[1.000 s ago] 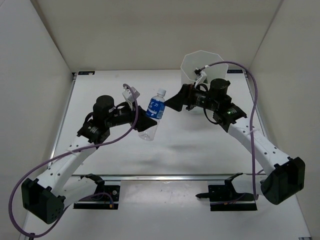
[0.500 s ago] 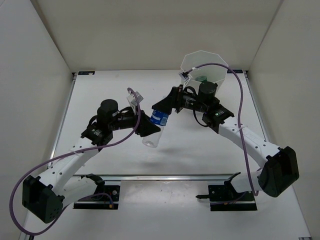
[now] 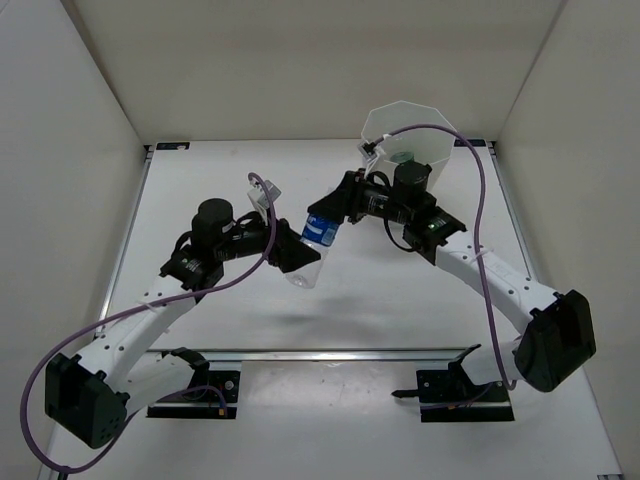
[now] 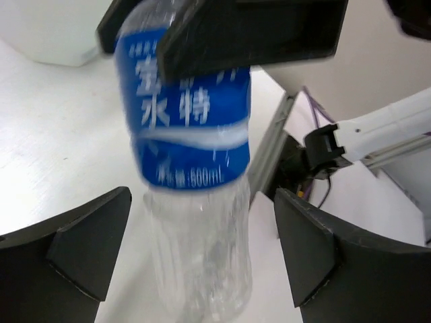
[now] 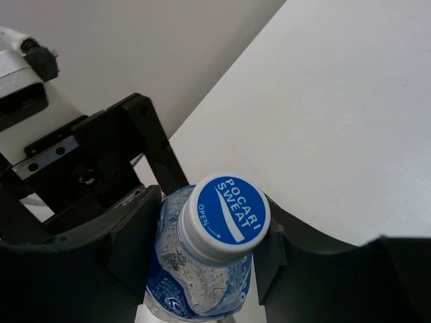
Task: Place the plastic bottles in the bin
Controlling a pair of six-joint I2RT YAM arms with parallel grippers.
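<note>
The clear plastic bottle with a blue label (image 3: 314,243) hangs tilted above the table's middle. My right gripper (image 3: 323,217) is shut on its upper part, just below the blue cap (image 5: 226,210), with a finger (image 5: 128,242) on each side. My left gripper (image 4: 202,235) stands open around the clear lower half, and its fingers (image 4: 94,229) are apart from the bottle (image 4: 192,141). The white many-sided bin (image 3: 381,128) stands at the back right, behind the right arm. Something green (image 3: 403,157) shows inside it.
White walls close the table (image 3: 200,180) in on the left, back and right. The right arm's purple cable (image 3: 470,150) loops over the bin's front. A metal rail (image 3: 330,352) runs along the near edge.
My right gripper moved left from the bin and shut on the bottle's top. My left gripper, shut on the bottle before, has opened. The bottle stayed tilted.
</note>
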